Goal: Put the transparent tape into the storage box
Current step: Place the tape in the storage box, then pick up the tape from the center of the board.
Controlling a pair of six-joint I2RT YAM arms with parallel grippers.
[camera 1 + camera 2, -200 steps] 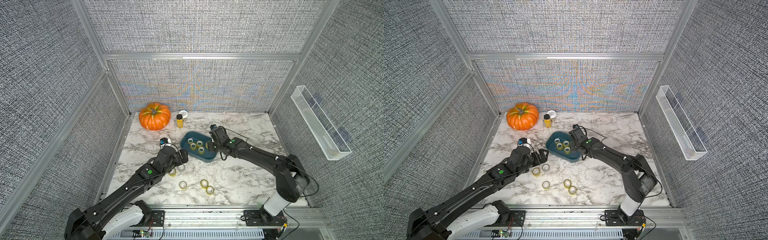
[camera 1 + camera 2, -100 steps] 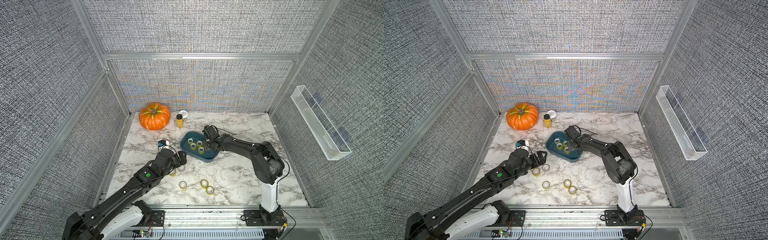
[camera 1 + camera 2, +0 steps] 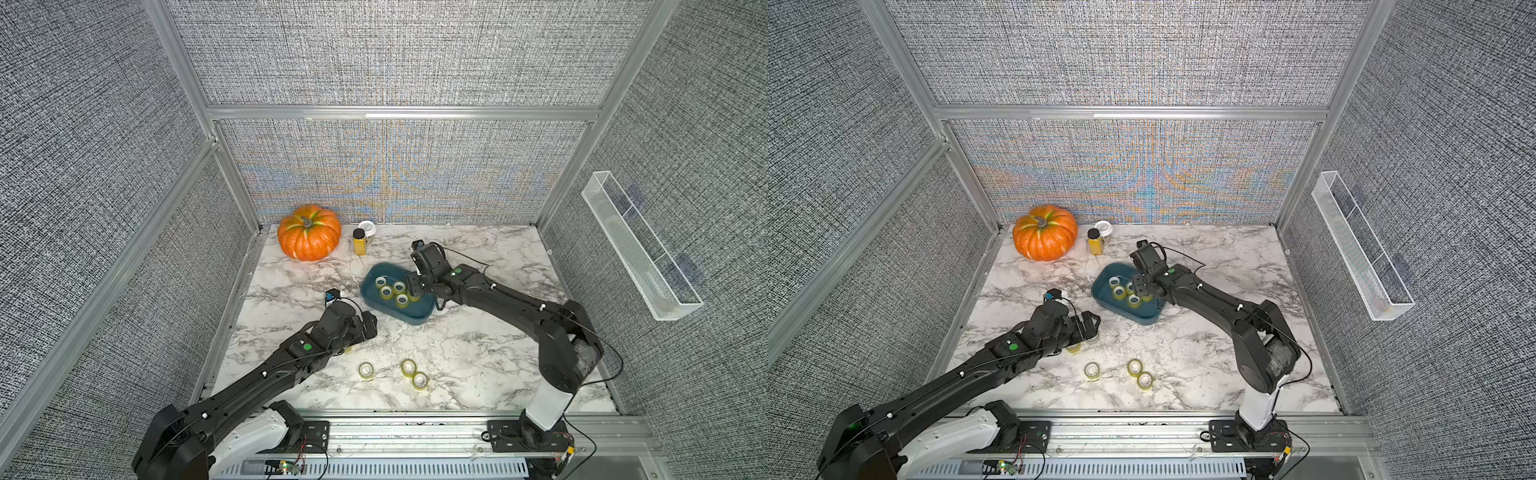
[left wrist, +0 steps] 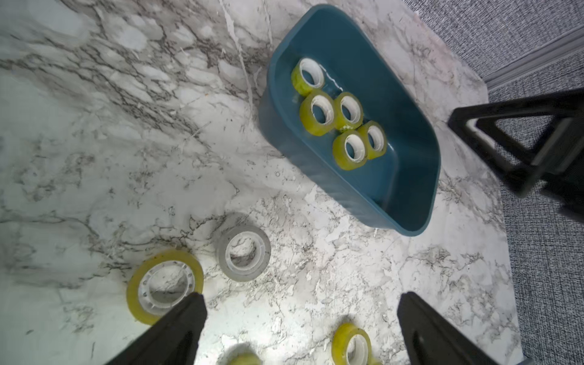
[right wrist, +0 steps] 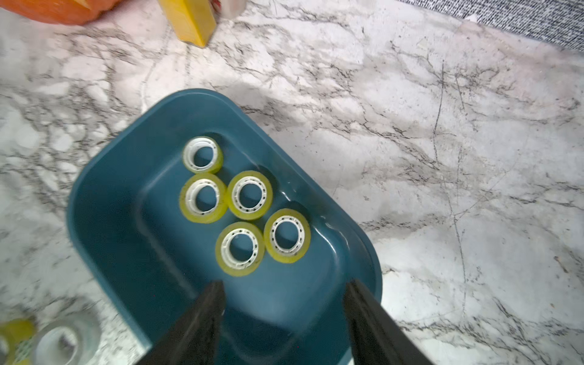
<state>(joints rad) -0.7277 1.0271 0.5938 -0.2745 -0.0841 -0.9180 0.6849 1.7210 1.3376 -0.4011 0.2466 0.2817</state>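
Observation:
The storage box [image 3: 419,319] [image 3: 1144,320] is a teal tub at mid-table, and several yellowish transparent tape rolls [image 5: 243,248] [image 3: 392,291] lie flat inside it. My right gripper [image 5: 284,284] [image 3: 415,286] hangs open over the box's right end with nothing between its fingers. My left gripper [image 4: 301,297] [image 3: 370,324] is open and empty above the table, left of the box [image 4: 410,227]. Below it lie a yellow roll [image 4: 164,286], partly under one finger, and a greyish clear roll [image 4: 243,252]. Three more rolls [image 3: 409,366] lie nearer the front edge.
An orange pumpkin [image 3: 309,238], a yellow bottle [image 3: 359,242] and a white-capped jar [image 3: 367,227] stand at the back left. A long white wire-mesh basket [image 3: 640,249] hangs on the right wall. A metal rail [image 3: 415,432] runs along the front.
My right gripper was shut at the box's right edge and has opened over the box, where one more roll now lies. The left arm has shifted only slightly.

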